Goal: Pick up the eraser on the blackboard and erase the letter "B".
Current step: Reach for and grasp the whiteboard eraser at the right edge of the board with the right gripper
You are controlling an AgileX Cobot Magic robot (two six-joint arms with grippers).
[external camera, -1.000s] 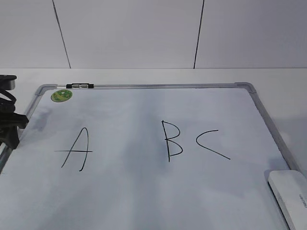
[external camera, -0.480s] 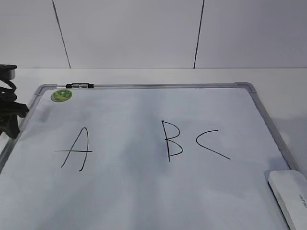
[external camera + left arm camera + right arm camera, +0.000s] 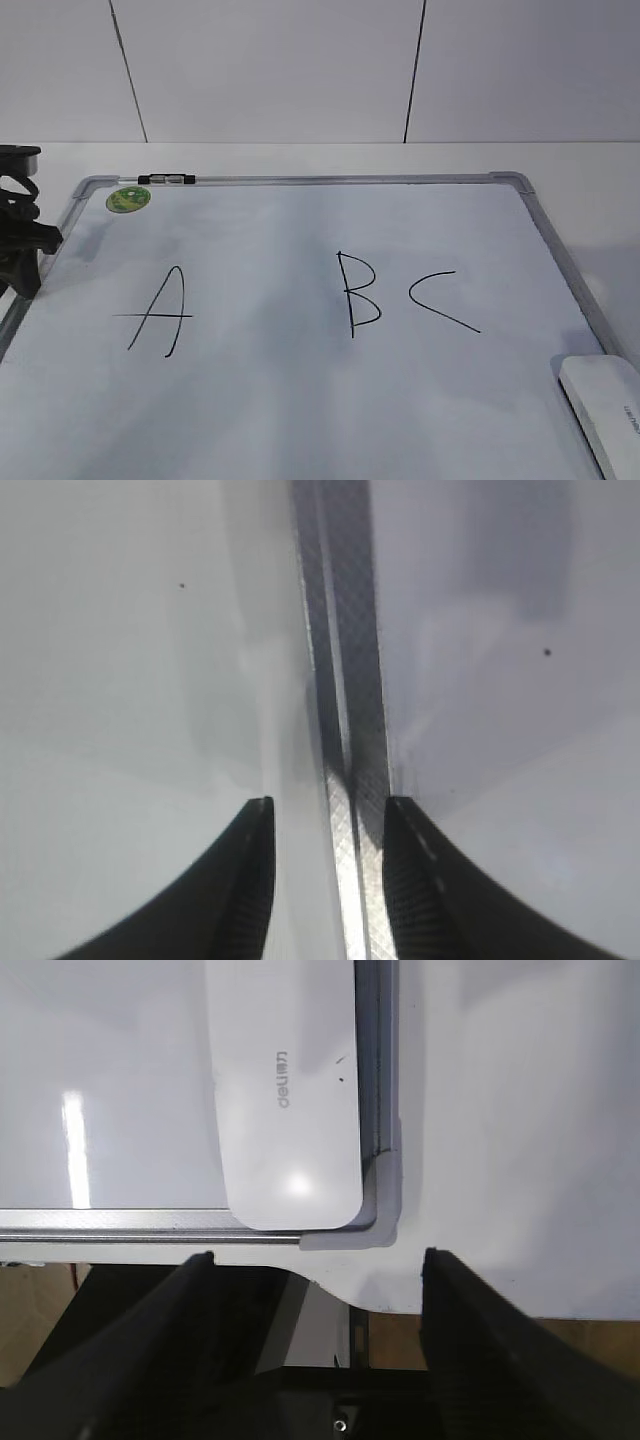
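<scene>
Eraser (image 3: 603, 407) lay flat in the near right corner of the blackboard (image 3: 300, 400), against its frame, untouched | letter B (image 3: 358, 294) stood whole mid-board between A (image 3: 160, 312) and C (image 3: 440, 300) | left gripper (image 3: 325, 825) spread narrowly astride the left frame edge | right gripper (image 3: 318, 1265) wide, empty, above the eraser's end (image 3: 285, 1090).

Left claw (image 3: 325, 880) open, dark fingers (image 3: 245, 890) spread a narrow gap apart, nothing between them, pointing down; in the exterior view, left arm (image 3: 18, 235) just a black shape at the far left edge. Right claw (image 3: 315, 1290) open wide, both fingers (image 3: 470, 1330) well apart and empty, aimed downward; not visible in the exterior view.
</scene>
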